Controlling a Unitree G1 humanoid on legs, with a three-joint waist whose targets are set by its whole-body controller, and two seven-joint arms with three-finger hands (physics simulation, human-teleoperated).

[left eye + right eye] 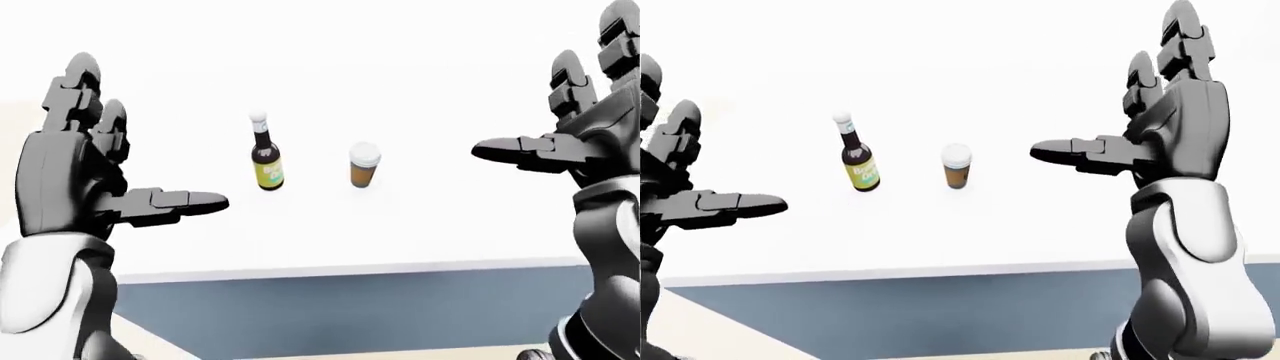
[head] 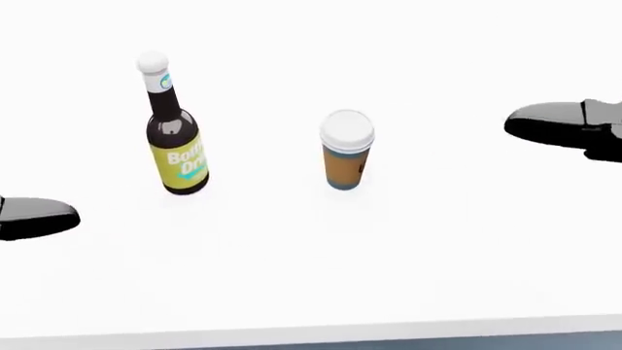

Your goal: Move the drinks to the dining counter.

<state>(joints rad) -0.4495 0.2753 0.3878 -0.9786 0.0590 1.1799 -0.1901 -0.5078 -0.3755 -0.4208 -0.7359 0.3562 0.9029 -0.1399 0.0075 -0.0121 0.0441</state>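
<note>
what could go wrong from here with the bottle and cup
The tall, narrow bottle stands upright beside the coffee cup; a careless sweep of either open hand, left or right, could tip one. They stand close together, so toppling the bottle might knock the cup over too.

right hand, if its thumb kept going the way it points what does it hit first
Likely the coffee cup: the right hand is open, thumb aimed toward view left at about cup height, the bottle beyond. Depth is unclear, so it might pass by.
</note>
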